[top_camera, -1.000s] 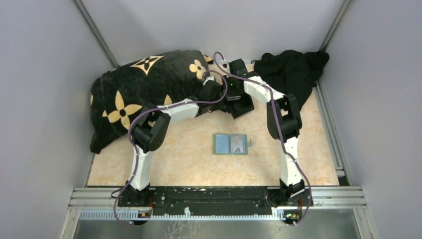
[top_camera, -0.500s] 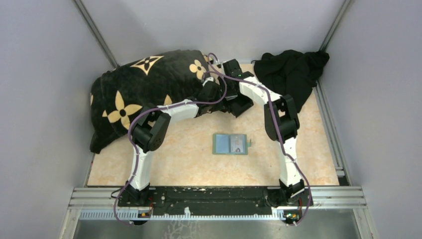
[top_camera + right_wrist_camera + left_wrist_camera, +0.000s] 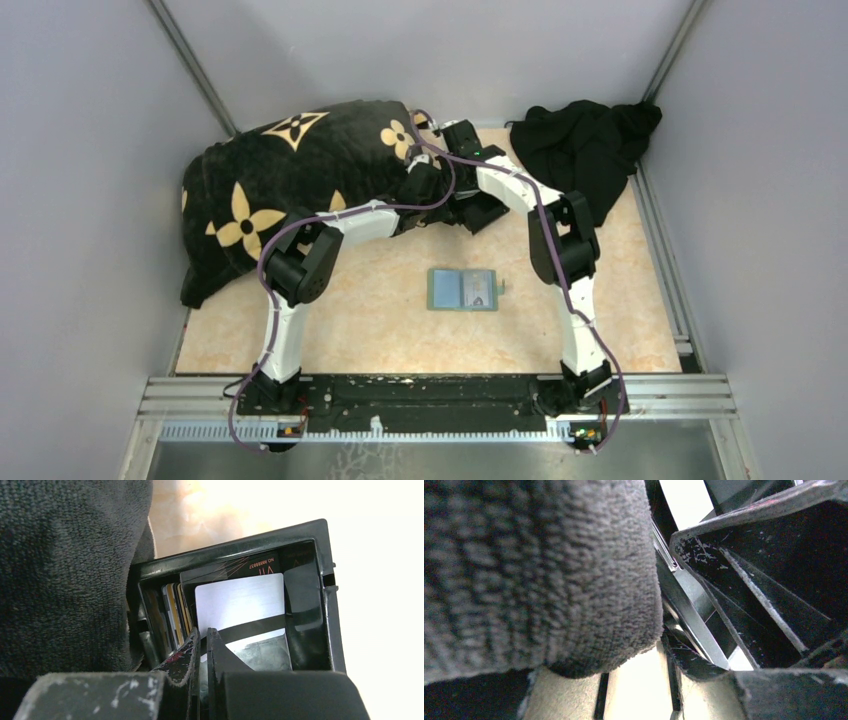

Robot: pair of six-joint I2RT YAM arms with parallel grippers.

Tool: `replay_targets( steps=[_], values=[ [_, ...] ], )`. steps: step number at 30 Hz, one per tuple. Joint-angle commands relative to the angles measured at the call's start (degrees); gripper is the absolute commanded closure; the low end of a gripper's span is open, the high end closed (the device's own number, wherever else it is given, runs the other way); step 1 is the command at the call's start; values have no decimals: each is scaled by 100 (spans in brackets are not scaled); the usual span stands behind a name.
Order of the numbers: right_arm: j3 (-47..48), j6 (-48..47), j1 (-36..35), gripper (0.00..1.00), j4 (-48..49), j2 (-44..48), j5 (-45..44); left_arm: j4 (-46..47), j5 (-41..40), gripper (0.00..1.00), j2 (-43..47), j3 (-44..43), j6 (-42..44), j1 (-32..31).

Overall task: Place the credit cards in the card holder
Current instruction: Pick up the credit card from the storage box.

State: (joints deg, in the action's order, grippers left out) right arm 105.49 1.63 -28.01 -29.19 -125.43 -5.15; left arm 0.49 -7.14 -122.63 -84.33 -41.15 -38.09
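Note:
The sage card holder (image 3: 463,289) lies open and flat mid-table, away from both arms. At the back, a black open-topped box (image 3: 305,605) holds the credit cards. A silvery card (image 3: 240,605) stands in front, with several more upright (image 3: 175,615) at its left. My right gripper (image 3: 203,632) is shut on the silvery card's near edge. My left gripper (image 3: 636,690) sits low beside the box (image 3: 774,580), its fingers apart with bright table between them. A silvery card edge (image 3: 696,630) shows there.
A thick dark blanket with tan flowers (image 3: 290,190) is piled at the back left and presses against the box and the left gripper. A black cloth (image 3: 585,145) lies in the back right corner. Grey walls close in three sides.
My right gripper has closed from open onto the silvery card while the right arm swung slightly left and back over the box. The left arm and card holder have stayed still.

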Motion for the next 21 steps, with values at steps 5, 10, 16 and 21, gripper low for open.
replay_targets(
  steps=[5, 10, 16, 21],
  values=[
    [94, -49, -12, 100, 115, 193, -370, 162, 41, 63, 121, 75, -34, 64],
    [38, -49, 10, 100, 183, 387, -481, 179, 29, 63, 138, 101, -34, 65],
    [17, -57, 86, 100, 181, 517, -608, 203, 43, 63, 151, 127, -53, 68],
    [-43, -87, 167, 100, 205, 601, -751, 218, 49, 63, 140, 128, -51, 73]
  ],
)
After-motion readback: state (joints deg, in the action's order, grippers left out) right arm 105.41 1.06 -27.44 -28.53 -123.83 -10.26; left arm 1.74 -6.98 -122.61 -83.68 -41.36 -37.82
